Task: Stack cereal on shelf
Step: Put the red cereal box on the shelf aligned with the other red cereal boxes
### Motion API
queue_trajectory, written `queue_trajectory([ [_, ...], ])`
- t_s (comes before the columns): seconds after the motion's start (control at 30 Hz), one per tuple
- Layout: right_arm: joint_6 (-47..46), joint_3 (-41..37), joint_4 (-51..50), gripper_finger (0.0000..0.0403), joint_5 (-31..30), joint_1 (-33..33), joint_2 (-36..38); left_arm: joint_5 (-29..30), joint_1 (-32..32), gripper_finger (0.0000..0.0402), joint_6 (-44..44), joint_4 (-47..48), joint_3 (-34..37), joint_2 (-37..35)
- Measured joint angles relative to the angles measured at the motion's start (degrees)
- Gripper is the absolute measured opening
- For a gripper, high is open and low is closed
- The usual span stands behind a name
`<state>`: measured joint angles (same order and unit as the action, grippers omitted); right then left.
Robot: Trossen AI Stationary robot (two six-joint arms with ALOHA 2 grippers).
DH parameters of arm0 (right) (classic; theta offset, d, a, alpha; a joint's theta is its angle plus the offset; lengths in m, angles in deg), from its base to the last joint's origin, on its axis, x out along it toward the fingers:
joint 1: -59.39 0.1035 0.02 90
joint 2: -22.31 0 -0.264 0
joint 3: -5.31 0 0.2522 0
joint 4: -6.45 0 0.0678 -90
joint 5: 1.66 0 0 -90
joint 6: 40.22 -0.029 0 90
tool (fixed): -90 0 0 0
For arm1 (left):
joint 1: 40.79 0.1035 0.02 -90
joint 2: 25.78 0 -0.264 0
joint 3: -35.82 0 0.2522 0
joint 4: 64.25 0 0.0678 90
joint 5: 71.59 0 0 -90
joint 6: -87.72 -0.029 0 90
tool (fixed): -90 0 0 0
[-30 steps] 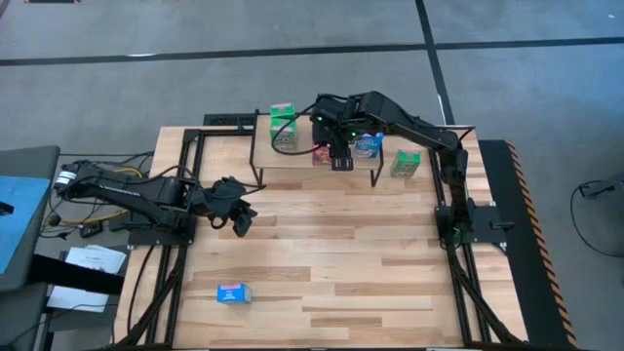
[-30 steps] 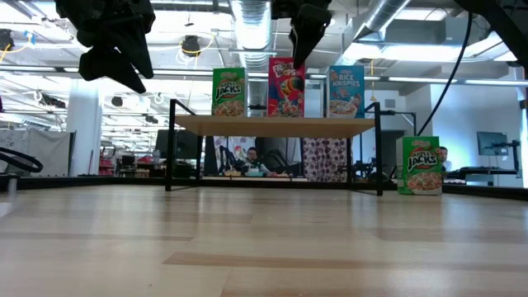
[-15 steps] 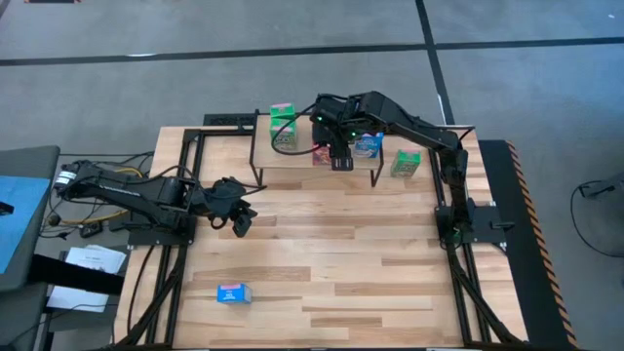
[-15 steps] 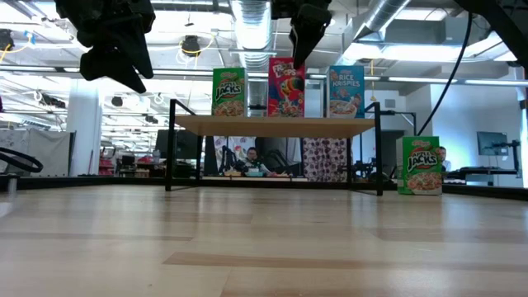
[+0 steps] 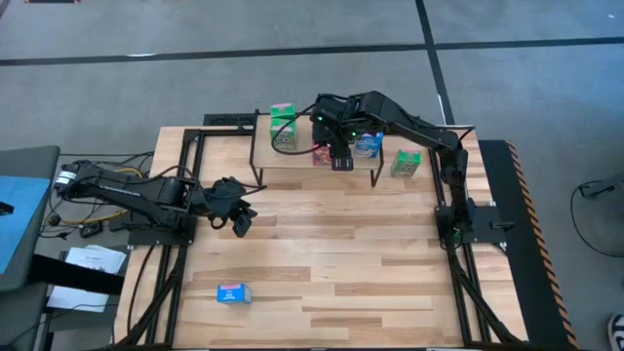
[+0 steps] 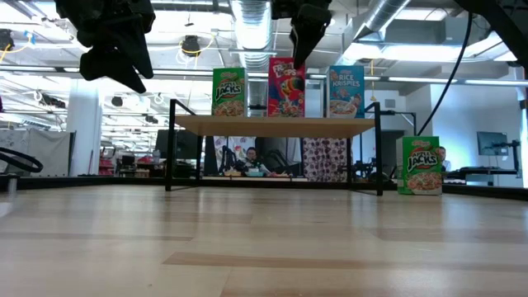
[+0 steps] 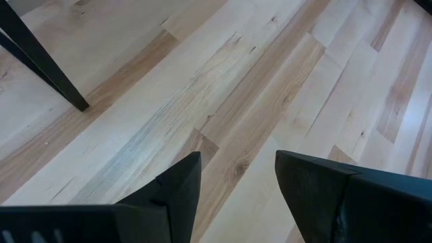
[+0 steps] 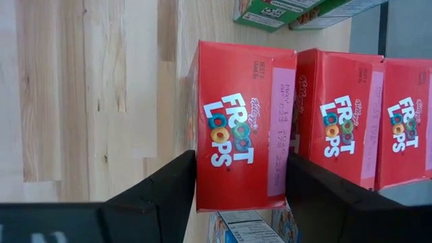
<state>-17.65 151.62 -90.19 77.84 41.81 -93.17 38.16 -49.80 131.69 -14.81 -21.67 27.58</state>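
Cereal boxes are sitting in a few places, so start with the big things. The wooden counter (image 5: pixel 322 253) is carrying everything. At its far edge the shelf (image 5: pixel 317 156), a low wood board on thin black legs, is standing. The left arm is reaching low over the counter's left side, close to the shelf. Its left tool (image 5: pixel 237 220) is hanging above bare wood, with its two dark fingers (image 7: pixel 177 192) standing partly open and holding nothing. The right arm is bending in from the right side, and its right tool (image 5: pixel 338 156) is hanging at the top of the shelf. Its fingers (image 8: pixel 169 196) are sitting on both sides of the front red box (image 8: pixel 243 125). They are just beside the box's sides, but I cannot tell if they are squeezing it. Two more red boxes (image 8: pixel 374 118) are standing in a row right behind that one. On the shelf a green box (image 6: pixel 228 91) is standing to the left of the red one, and a blue box (image 6: pixel 346 91) is standing to the right. Another green box (image 5: pixel 406 163) is standing upright on the counter just beside the shelf's right end. A blue box (image 5: pixel 233 292) is standing upright on the near left part of the counter, far from the shelf.
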Motion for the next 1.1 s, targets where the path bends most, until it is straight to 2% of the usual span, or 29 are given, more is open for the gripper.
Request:
queue_trajectory([
  [1.1,0.4,0.0,0.3,0.0241,1.2,-0.9,0.0,0.1,0.0,0.0179,0.0,0.0,0.0,0.0],
])
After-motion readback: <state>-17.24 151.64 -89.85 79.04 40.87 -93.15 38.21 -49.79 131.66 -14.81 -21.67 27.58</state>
